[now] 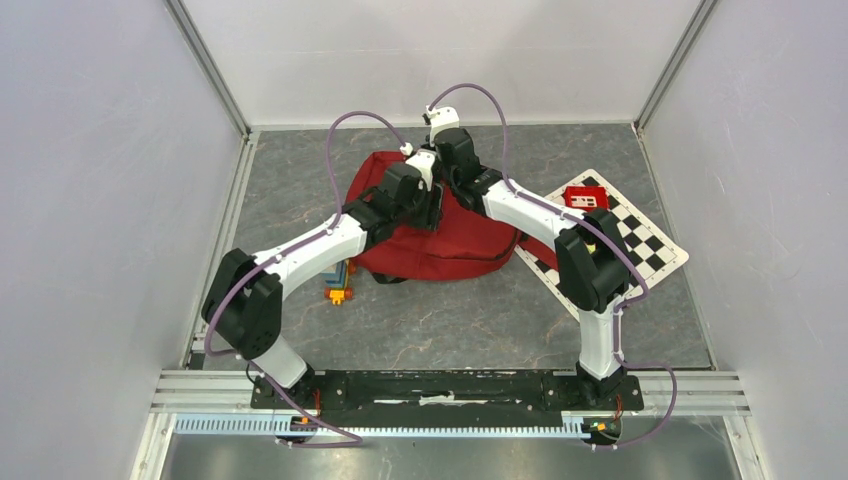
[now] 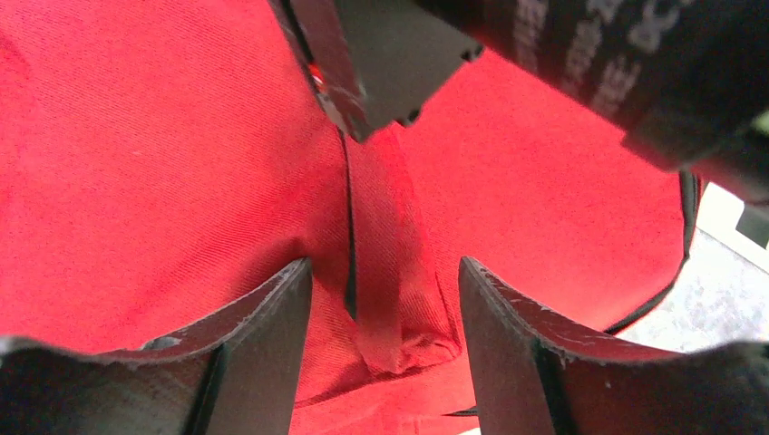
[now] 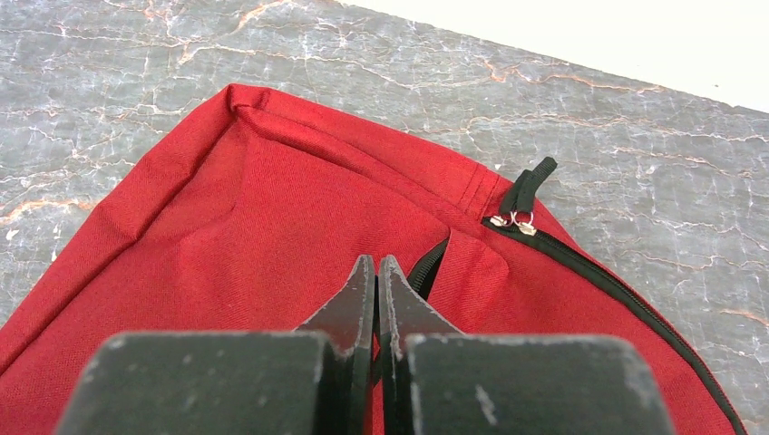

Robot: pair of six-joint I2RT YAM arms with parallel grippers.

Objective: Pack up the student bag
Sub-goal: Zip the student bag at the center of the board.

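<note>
Red cloth is filling both close views: the backpack (image 1: pixel 440 250) is lying in the middle of the counter (image 1: pixel 480 320), under both arms. Over it the right tool (image 3: pixel 376 267) is pinching shut, seemingly on a raised fold, the zip (image 3: pixel 589 272) running just beside its tips. Facing it, the left tool (image 2: pixel 385 276) is gaping wide, straddling that fold lengthwise, so it looks better placed for the coming grab

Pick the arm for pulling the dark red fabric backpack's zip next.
Probably left: right's shut jaws sit near the black zip pull; left's open jaws straddle a fold of the dark red fabric backpack.
</note>
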